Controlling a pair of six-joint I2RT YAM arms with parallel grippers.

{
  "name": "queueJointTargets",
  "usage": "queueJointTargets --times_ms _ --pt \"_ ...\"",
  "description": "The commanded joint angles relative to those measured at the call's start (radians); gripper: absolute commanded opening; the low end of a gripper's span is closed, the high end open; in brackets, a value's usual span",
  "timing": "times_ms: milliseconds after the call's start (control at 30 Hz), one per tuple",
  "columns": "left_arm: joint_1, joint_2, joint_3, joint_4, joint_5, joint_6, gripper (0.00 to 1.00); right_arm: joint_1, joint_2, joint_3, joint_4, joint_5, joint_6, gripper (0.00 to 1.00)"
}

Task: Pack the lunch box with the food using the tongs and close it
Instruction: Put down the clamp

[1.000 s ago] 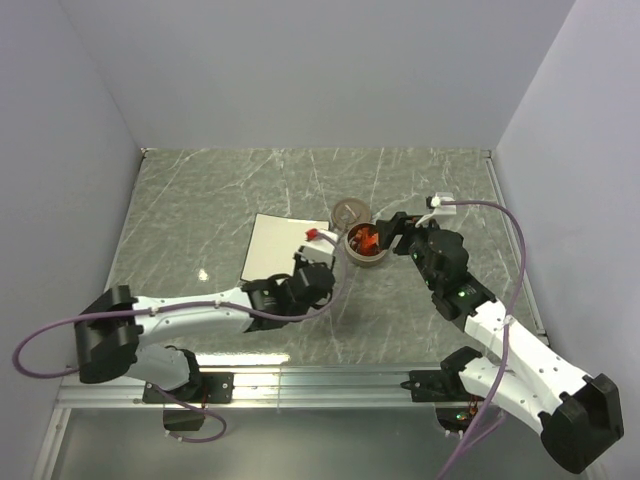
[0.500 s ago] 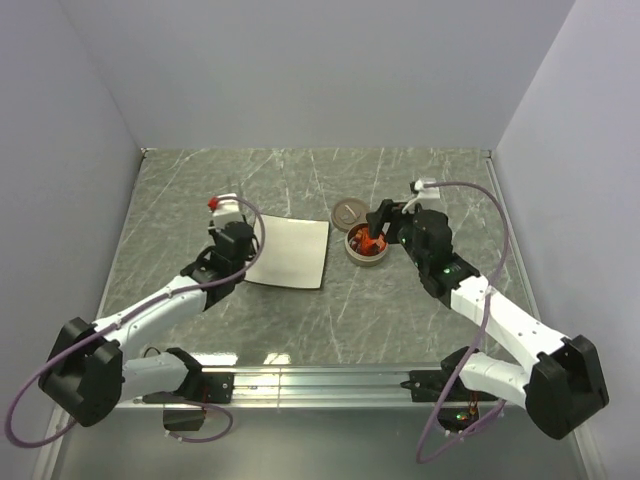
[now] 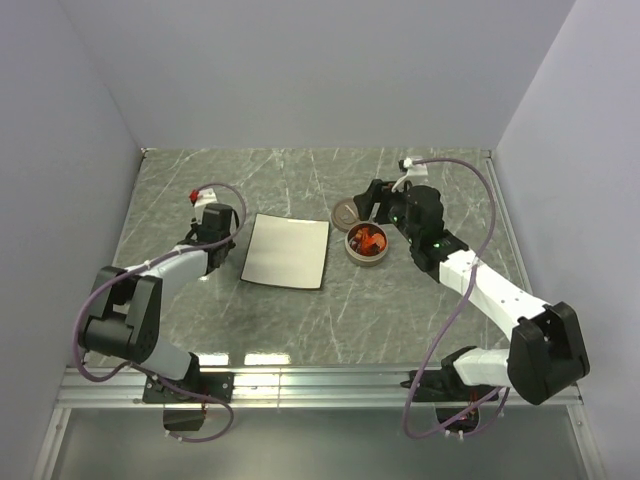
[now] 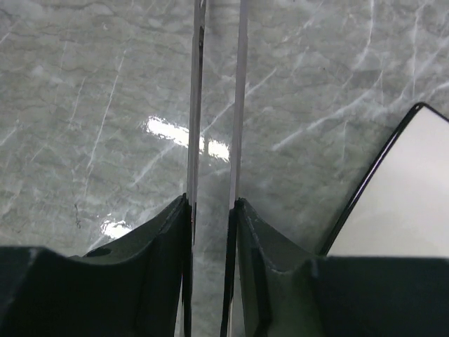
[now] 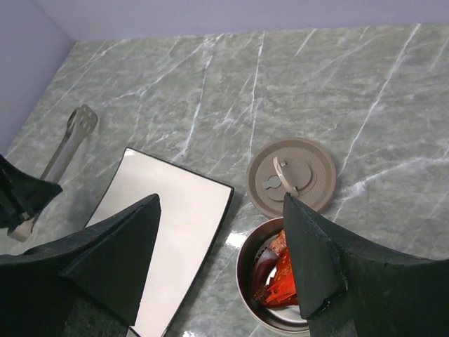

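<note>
Left end effector [image 4: 212, 205] withdrew; tongs [image 4: 239, 105] cut off.

Your left arm [image 3: 165, 268] reaches far left, left gripper [image 4: 212, 205] jaws pinched on the tongs [image 4: 240, 105]. Your right arm [image 3: 480, 285] stretches forward, right gripper [image 5: 221, 203] jaws wide apart.

Left wrist: tongs [image 4: 242, 105] tips cut off at top edge. Right wrist: lunch box [image 5: 240, 270] half hidden behind my finger [image 5: 319, 274], food [image 5: 280, 281] count unclear.
</note>
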Motion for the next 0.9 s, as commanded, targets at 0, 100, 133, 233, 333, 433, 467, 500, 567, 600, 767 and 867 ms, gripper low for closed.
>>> queueJointTargets --times_ms 0,100,133,233,333,433,467,500,567,600,767,867 --pt "0.033 0.000 0.067 0.013 0.037 -0.012 0.38 -0.017 0.025 0.054 0.047 -0.047 -0.002 0.77" --pt "0.064 0.017 0.079 -0.016 0.046 -0.023 0.39 -0.023 0.041 0.061 0.050 -0.060 0.001 0.77" --pt "0.064 0.035 0.094 -0.020 0.043 -0.024 0.40 -0.025 0.048 0.061 0.050 -0.063 0.001 0.77" --pt "0.067 0.089 0.142 -0.097 0.008 -0.040 0.46 -0.029 0.054 0.059 0.050 -0.063 -0.001 0.77" --pt "0.067 0.121 0.170 -0.142 -0.018 -0.051 0.52 -0.035 0.051 0.053 0.050 -0.062 -0.002 0.77" --pt "0.067 0.117 0.165 -0.149 -0.035 -0.061 0.57 -0.042 0.048 0.050 0.051 -0.062 -0.002 0.77" --pt "0.067 0.115 0.165 -0.149 -0.038 -0.064 0.58 -0.042 0.048 0.047 0.053 -0.062 -0.002 0.77" --pt "0.067 0.114 0.164 -0.149 -0.041 -0.066 0.61 -0.043 0.048 0.047 0.053 -0.062 -0.001 0.76" --pt "0.067 0.113 0.162 -0.157 -0.051 -0.069 0.62 -0.045 0.051 0.048 0.050 -0.063 -0.001 0.76" --pt "0.067 0.117 0.164 -0.160 -0.055 -0.074 0.63 -0.045 0.051 0.050 0.048 -0.063 -0.004 0.76" --pt "0.067 0.130 0.174 -0.184 -0.068 -0.080 0.87 -0.046 0.059 0.048 0.047 -0.067 -0.005 0.76" --pt "0.067 0.118 0.165 -0.172 -0.068 -0.086 0.97 -0.046 0.058 0.048 0.047 -0.065 -0.004 0.76"
